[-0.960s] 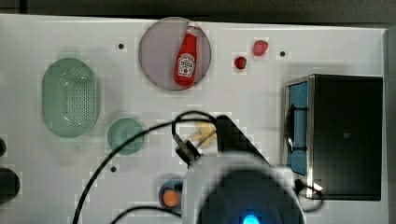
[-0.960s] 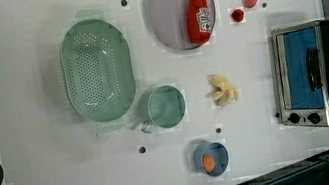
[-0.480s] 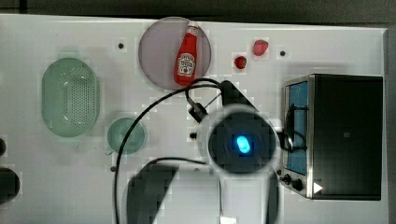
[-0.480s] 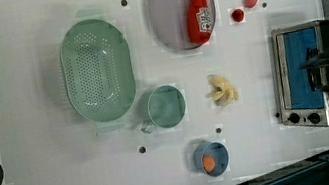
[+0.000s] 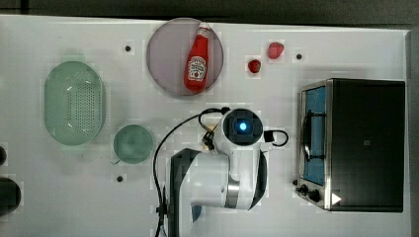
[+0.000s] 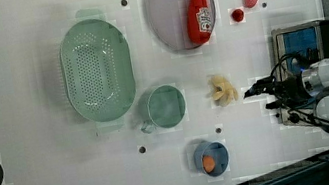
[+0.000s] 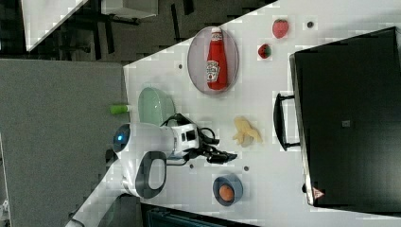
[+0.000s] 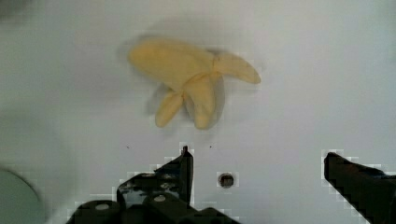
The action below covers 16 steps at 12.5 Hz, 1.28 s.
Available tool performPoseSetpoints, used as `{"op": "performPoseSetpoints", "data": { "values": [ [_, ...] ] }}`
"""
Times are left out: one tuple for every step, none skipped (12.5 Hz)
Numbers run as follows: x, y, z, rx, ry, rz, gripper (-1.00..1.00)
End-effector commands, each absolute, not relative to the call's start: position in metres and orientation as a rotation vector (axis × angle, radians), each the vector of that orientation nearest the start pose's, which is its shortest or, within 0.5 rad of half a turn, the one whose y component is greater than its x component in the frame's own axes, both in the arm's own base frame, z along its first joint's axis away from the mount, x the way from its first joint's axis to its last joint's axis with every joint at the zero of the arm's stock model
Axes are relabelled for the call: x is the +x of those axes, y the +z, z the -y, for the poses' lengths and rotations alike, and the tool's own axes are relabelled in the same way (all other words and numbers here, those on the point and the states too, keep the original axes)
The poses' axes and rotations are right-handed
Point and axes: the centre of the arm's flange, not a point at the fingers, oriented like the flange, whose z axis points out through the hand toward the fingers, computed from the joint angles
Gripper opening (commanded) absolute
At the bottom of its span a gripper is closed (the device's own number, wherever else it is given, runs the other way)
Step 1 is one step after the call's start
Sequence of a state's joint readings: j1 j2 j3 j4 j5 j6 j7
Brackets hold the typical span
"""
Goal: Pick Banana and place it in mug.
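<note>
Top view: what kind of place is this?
Probably a lab tabletop staged as a toy kitchen: a red ketchup bottle on a round grey plate, a pale green perforated colander, a black toaster oven.

In the left view, the banana lies on the counter just right of the mug, apart from it. The colander sits at the mug's upper left, close beside it. A bottle lies on a plate above the banana. Two strawberries rest right of the plate. A bowl holding an orange sits below the banana. The oven stands at the left view's right, and the gripper hangs between it and the banana.
</note>
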<state>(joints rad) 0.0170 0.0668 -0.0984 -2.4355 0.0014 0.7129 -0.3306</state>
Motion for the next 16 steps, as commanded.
{"op": "performPoseSetpoints", "data": {
  "values": [
    [0.492,0.256,0.028,-3.117,0.077,-0.533,1.00],
    [0.490,0.232,0.025,-3.122,0.110,-0.523,1.00],
    [0.488,0.216,0.022,-3.124,0.139,-0.516,1.00],
    [0.488,0.199,0.018,-3.122,0.153,-0.509,1.00],
    [0.487,0.187,0.015,-3.123,0.153,-0.499,1.00],
    [0.487,0.176,0.013,-3.124,0.140,-0.493,1.00],
    [0.487,0.165,0.012,-3.123,0.122,-0.489,1.00],
    [0.485,0.158,0.012,-3.124,0.130,-0.490,1.00],
    [0.483,0.152,0.012,-3.124,0.151,-0.495,1.00],
    [0.481,0.147,0.012,-3.124,0.158,-0.494,0.95],
    [0.483,0.146,0.012,-3.124,0.138,-0.494,0.74],
    [0.486,0.148,0.012,-3.121,0.086,-0.492,0.32],
    [0.483,0.147,0.012,-3.121,0.092,-0.494,0.13],
    [0.483,0.147,0.012,-3.121,0.087,-0.493,-0.09],
    [0.484,0.147,0.012,-3.120,0.081,-0.492,-0.30],
    [0.488,0.157,0.012,-3.118,0.051,-0.493,-0.37]
  ]
}}
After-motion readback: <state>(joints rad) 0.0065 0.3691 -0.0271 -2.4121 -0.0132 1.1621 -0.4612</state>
